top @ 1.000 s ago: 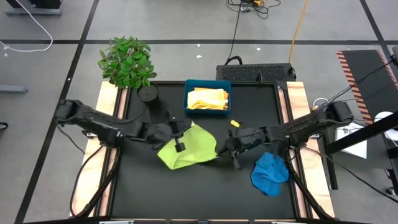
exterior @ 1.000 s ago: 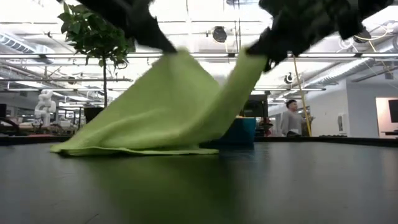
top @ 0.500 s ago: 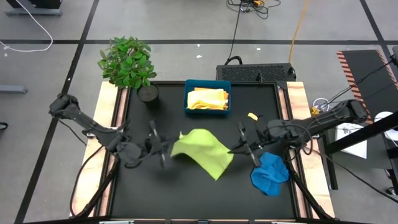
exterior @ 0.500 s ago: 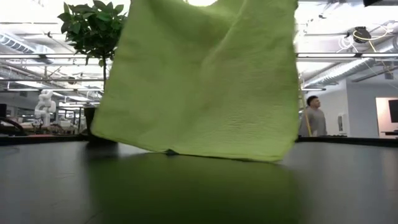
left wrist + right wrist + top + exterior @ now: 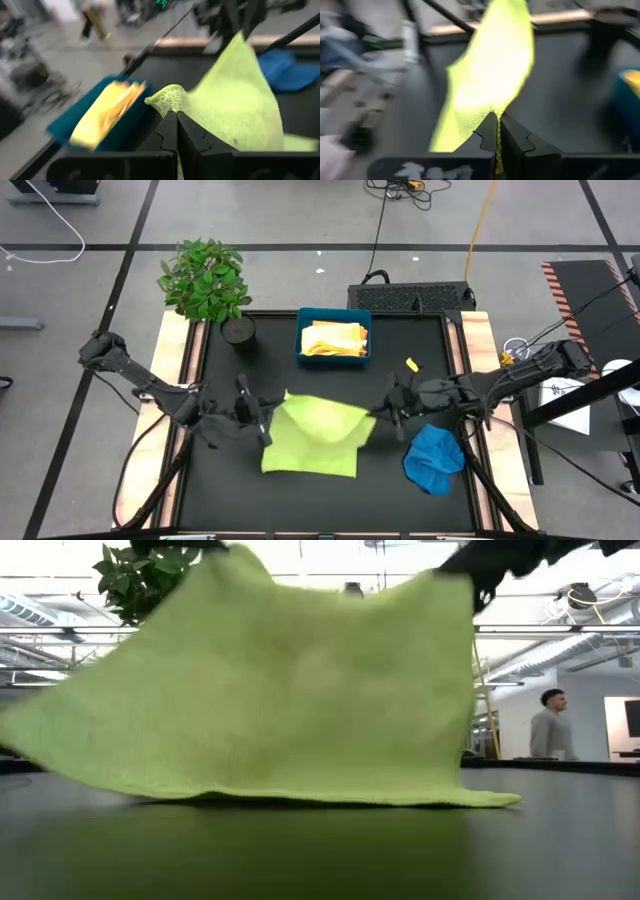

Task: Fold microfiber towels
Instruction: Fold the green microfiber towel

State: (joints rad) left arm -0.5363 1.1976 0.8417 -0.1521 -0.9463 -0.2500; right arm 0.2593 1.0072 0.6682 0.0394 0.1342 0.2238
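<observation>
You are spreading the lime green towel (image 5: 315,437) over the desk's middle — left pincer (image 5: 176,116) and right pincer (image 5: 498,119) each pinching a corner; next, lower it flat.

Lime green towel (image 5: 315,436) in the middle of the tabletop, two top corners lifted up, bottom edge lying flat, blue towel (image 5: 434,458) scrunched up near the right edge, pale yellow towel (image 5: 335,338) folded by the far edge
</observation>
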